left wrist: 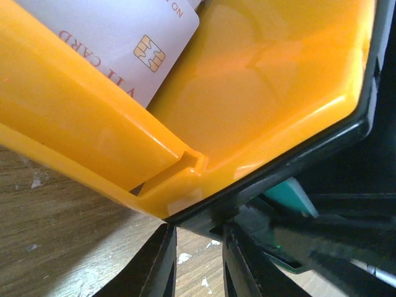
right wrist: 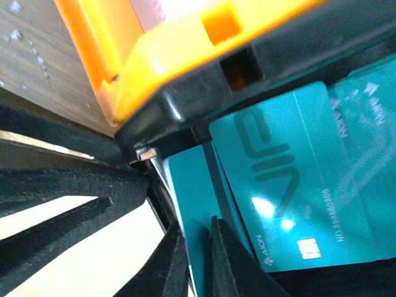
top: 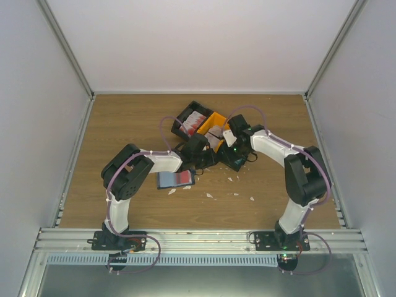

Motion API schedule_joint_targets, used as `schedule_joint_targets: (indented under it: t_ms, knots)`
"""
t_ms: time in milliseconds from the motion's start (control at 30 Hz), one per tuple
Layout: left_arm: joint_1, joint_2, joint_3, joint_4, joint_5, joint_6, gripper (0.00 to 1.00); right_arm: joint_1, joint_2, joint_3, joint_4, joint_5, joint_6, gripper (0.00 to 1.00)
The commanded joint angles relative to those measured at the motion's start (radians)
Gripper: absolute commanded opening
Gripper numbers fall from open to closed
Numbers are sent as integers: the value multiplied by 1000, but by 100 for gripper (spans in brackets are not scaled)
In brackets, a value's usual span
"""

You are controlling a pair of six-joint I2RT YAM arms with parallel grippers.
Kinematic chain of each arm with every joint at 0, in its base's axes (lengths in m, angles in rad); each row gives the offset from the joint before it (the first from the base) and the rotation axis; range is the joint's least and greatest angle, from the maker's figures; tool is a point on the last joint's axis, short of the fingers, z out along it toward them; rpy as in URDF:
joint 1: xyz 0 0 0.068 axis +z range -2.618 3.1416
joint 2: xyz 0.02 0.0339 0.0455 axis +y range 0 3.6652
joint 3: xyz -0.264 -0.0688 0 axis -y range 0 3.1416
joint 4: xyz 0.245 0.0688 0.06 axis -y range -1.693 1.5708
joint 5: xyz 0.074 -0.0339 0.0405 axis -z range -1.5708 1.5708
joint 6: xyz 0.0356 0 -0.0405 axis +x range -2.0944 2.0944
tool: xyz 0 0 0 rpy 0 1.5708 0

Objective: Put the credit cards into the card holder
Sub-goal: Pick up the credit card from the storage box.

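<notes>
Teal credit cards (right wrist: 278, 185), likely thin, stiff, slick, lie flat beside the orange tray (right wrist: 154, 68); we would pinch a raised edge. Left claw (left wrist: 198, 238) is part open, empty, by its rim; right claw's (right wrist: 195, 232) grip we cannot tell

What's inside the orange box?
A pale card with a gold chip sits in the orange box. The box's wall covers the card's lower edge, and the rest of the box is out of view.

Card holder (top: 175, 179) lies on the table (top: 124, 124) before the trays (top: 185, 116).
</notes>
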Motion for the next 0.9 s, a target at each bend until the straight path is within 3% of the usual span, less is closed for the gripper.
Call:
schedule_joint_targets:
  t_ms: [0, 100, 233, 533, 767, 867]
  knots:
    - [4, -48, -16, 37, -47, 27, 23, 3, 1, 19, -19, 54, 39, 7]
    - [4, -62, -21, 38, -52, 35, 23, 2, -23, 38, -21, 72, 45, 1]
    - [4, -98, -51, 60, -67, 46, 24, 2, -85, 58, -27, 100, 59, 1]
    - [4, -236, -121, 112, -113, 90, 38, 2, -264, 48, 8, 102, 133, 1]
    - [26, -429, -231, 120, -149, 143, 58, 1, -381, -43, 185, -130, 231, 0]
    - [65, -532, -352, 199, -70, 163, 66, 3, -398, -114, 335, -286, 328, 1]
